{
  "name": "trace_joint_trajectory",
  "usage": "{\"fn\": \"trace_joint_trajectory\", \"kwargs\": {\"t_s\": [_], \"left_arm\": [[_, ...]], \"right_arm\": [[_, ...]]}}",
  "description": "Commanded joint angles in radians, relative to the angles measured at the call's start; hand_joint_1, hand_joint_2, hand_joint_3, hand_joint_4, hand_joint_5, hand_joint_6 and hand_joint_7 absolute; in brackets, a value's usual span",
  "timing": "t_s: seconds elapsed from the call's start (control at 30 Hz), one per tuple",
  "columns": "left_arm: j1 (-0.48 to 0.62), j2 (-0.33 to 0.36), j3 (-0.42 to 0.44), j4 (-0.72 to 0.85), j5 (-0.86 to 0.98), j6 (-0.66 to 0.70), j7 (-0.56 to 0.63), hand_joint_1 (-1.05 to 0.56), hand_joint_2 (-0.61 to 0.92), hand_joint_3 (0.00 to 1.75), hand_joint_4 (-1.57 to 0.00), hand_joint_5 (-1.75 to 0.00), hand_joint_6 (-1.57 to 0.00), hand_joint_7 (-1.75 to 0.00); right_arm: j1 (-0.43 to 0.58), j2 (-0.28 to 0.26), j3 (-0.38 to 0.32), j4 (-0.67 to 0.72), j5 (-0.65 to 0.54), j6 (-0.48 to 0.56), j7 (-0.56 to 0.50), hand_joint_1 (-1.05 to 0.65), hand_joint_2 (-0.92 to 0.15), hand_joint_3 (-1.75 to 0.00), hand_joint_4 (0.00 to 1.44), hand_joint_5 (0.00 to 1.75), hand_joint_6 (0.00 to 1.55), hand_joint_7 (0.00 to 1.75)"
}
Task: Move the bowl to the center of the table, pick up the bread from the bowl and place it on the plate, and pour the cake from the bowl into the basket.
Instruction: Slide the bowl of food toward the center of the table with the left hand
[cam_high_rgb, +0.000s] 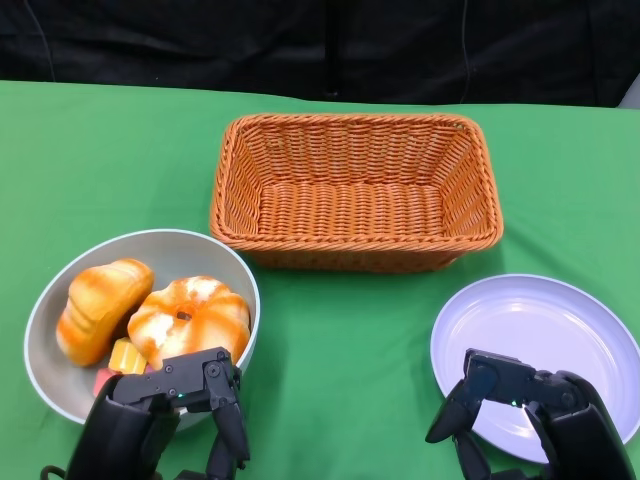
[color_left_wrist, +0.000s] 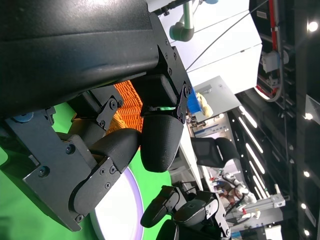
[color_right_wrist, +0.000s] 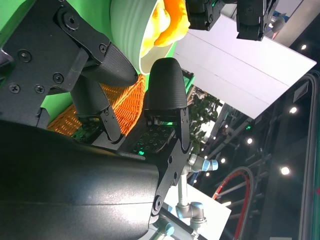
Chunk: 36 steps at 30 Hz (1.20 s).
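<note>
Grey bowl (cam_high_rgb: 60, 290) lower left of frame, bread (cam_high_rgb: 100, 308) and cake (cam_high_rgb: 188, 318) inside. First step pending. Left hand (cam_high_rgb: 180, 400) at near rim, right hand (cam_high_rgb: 505, 405) over plate (cam_high_rgb: 560, 320); both spread, empty. Next: grip rim, slide bowl toward centre.

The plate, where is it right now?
In the head view, the white plate sits on the green table at the robot's right, just in front of the basket's right end, with the right hand over its near edge.
</note>
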Motion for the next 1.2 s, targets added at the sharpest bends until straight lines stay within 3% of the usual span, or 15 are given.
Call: {"fn": "trace_joint_trajectory", "kwargs": {"t_s": [0.03, 0.53, 0.67, 0.73, 0.8, 0.93, 1.03, 1.2], "left_arm": [[-0.007, 0.005, 0.01, 0.009, 0.005, -0.016, 0.002, -0.19, 0.19, 1.75, -1.0, -1.74, -0.9, -1.61], [-0.01, -0.006, 0.019, 0.01, -0.02, -0.033, 0.005, -0.17, 0.18, 1.75, -1.0, -1.75, -0.9, -1.61], [-0.018, -0.017, 0.028, 0.004, -0.057, -0.035, 0.001, -0.19, 0.24, 1.69, -0.93, -1.71, -0.86, -1.54], [-0.023, -0.019, 0.034, -0.001, -0.088, -0.029, -0.005, -0.2, 0.31, 1.53, -0.86, -1.64, -0.81, -1.41], [-0.035, -0.023, 0.052, 0.001, -0.101, -0.035, 0.002, -0.23, 0.43, 1.23, -0.81, -1.47, -0.82, -1.16], [-0.068, -0.035, 0.113, 0.018, -0.04, -0.075, 0.044, -0.34, 0.56, 0.93, -0.74, -1.38, -0.78, -1.08], [-0.077, -0.031, 0.144, 0.005, -0.027, -0.061, 0.062, -0.44, 0.64, 0.74, -0.7, -1.32, -0.73, -1.0], [-0.09, -0.013, 0.203, -0.007, 0.017, -0.039, 0.091, -0.49, 0.69, 0.62, -0.57, -1.21, -0.59, -0.88]], "right_arm": [[0.0, -0.013, -0.003, -0.003, 0.01, -0.003, 0.001, -0.16, -0.11, -1.68, 0.8, 1.63, 0.82, 1.26], [-0.001, -0.01, -0.003, 0.007, 0.01, -0.017, -0.003, -0.16, -0.11, -1.69, 0.81, 1.63, 0.83, 1.25], [-0.001, -0.014, -0.005, 0.007, 0.013, -0.014, 0.0, -0.17, -0.13, -1.66, 0.8, 1.64, 0.83, 1.26], [-0.003, -0.014, -0.007, 0.011, 0.012, -0.016, -0.001, -0.17, -0.14, -1.65, 0.8, 1.64, 0.82, 1.26], [-0.005, -0.014, -0.008, 0.015, 0.013, -0.018, -0.002, -0.17, -0.14, -1.65, 0.8, 1.64, 0.82, 1.26], [-0.009, -0.015, -0.008, 0.018, 0.021, -0.017, 0.001, -0.17, -0.13, -1.65, 0.8, 1.64, 0.83, 1.26], [-0.01, -0.013, -0.007, 0.022, 0.023, -0.018, 0.001, -0.17, -0.13, -1.64, 0.8, 1.64, 0.83, 1.26], [-0.012, -0.012, -0.006, 0.015, 0.016, -0.01, 0.0, -0.17, -0.12, -1.65, 0.8, 1.63, 0.83, 1.26]]}}
